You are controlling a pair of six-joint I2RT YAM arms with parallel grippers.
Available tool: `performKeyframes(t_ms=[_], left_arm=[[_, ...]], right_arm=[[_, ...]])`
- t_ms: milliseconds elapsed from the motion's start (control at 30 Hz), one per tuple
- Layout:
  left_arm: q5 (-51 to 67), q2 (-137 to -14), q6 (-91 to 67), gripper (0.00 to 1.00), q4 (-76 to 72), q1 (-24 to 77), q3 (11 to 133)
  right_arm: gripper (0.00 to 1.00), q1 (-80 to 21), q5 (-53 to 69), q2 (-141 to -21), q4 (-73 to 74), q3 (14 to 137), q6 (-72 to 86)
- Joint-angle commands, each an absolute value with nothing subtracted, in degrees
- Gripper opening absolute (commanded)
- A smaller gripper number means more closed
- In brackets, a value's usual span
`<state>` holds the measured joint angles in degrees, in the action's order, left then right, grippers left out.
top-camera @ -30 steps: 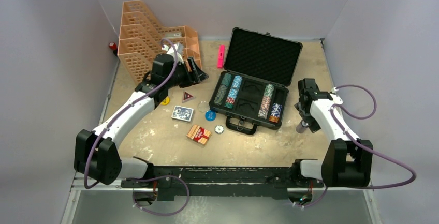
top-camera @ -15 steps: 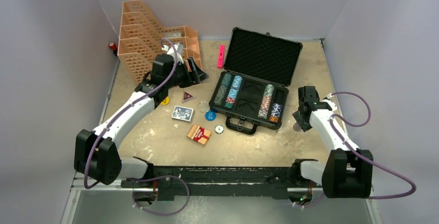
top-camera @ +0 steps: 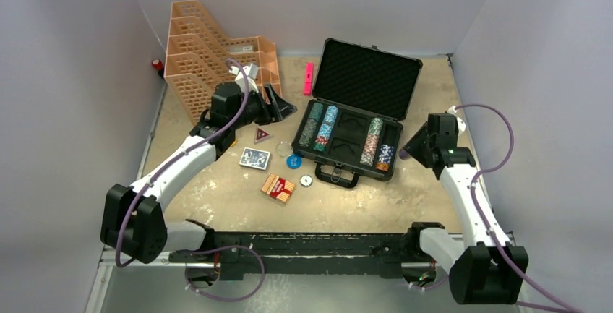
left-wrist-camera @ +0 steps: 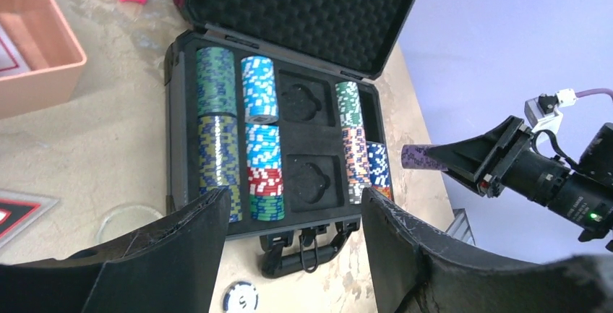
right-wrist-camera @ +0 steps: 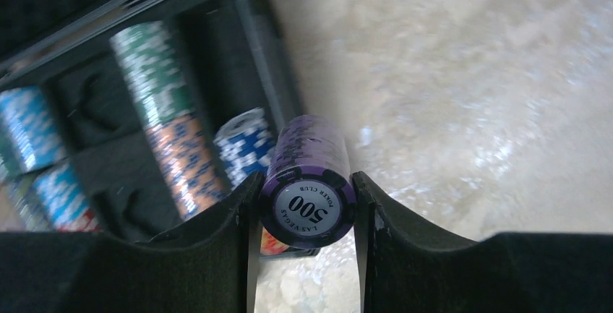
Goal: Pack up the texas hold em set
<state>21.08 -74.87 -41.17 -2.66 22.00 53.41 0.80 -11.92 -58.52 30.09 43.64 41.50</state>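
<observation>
Our right gripper [right-wrist-camera: 307, 208], near the table's right edge, is clamped on the purple chip stack [right-wrist-camera: 309, 161]. The stack's long axis points left, crosswise to the half-empty rightmost slot [top-camera: 391, 135] of the case [left-wrist-camera: 172, 110] just beside it. Our left gripper [left-wrist-camera: 293, 208] hangs spread, holding nothing, farther off.

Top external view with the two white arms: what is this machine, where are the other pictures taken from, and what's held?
Those are two robot arms bolted at the table's near edge, filmed by a fixed camera overhead. The other two pictures come from a camera on each wrist. On the table lie an open black poker case holding rows of chips, a blue card deck, a tan-and-white striped pack with a red label, a pink marker and orange trays. The left gripper is open and empty. The right gripper is shut on a stack of purple chips beside the case.
</observation>
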Motion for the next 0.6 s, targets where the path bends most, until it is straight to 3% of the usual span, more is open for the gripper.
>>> performKeyframes(t_ms=[0, 433, 567], left_arm=[[21.1, -72.4, -37.6, 0.66, -9.4, 25.3, 53.2], [12.7, -75.4, -19.3, 0.64, -9.6, 48.3, 57.6], [13.0, -76.9, -17.8, 0.65, -13.5, 50.4, 58.4]], right_arm=[[0.2, 0.9, 4.5, -53.9, 23.9, 47.6, 30.1], [0.23, 0.8, 38.3, -42.3, 13.9, 41.4, 26.3], [0.24, 0.8, 41.1, -40.8, 11.2, 41.7, 27.1]])
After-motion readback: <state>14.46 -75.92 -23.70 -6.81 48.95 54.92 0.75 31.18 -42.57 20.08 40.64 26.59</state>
